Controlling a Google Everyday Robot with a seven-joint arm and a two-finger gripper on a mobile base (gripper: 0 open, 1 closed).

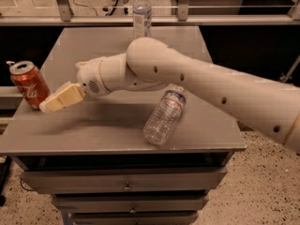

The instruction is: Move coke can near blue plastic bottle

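While the gripper (57, 101) hangs just beside the coke can (29, 84) at the frame's left, the reach looks in hand; how wide it stands I cannot tell. Next comes enclosing the can, then carrying it to the blue plastic bottle (142, 11) at top centre.

The grey table (93, 130) carried three things: the coke can (29, 84) upright at its left edge, the blue plastic bottle (142, 13) standing at the far edge, and a clear bottle (165, 115) on its side toward the front-right corner. The gripper (52, 104) hung just beside the can.
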